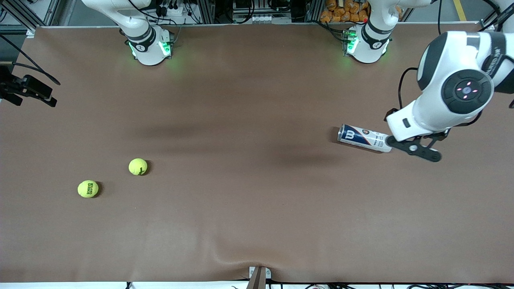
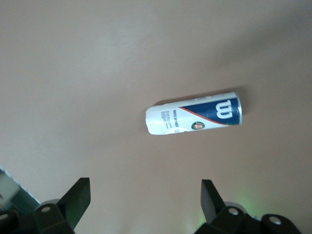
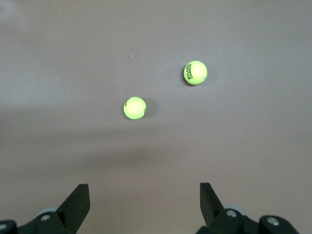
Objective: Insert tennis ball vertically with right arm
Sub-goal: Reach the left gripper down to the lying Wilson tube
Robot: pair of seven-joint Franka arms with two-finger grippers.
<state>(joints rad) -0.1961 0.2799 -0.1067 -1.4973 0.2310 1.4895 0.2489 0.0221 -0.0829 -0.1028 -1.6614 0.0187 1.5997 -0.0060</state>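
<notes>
I saw a brown counter point(image 1: 257, 224): two tennis balls point(image 1: 137, 166) toward the right arm's end, a can point(image 1: 363, 137) lying under the left gripper point(image 2: 145, 202). Both grippers' fingers point(image 3: 78, 202) stood wide, empty.

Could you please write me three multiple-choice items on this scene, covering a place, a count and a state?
1. Where does the tennis ball can lie?
A. toward the left arm's end of the table
B. between the two balls
C. on a shelf

2. How many tennis balls are on the table?
A. one
B. two
C. four

3. How does the can rest?
A. upright
B. on its side
C. held in the air

Answers: 1 A, it lies under the open left gripper. 2 B, one tennis ball and another, with the right gripper open above. 3 B, its length lies along the table.
</notes>
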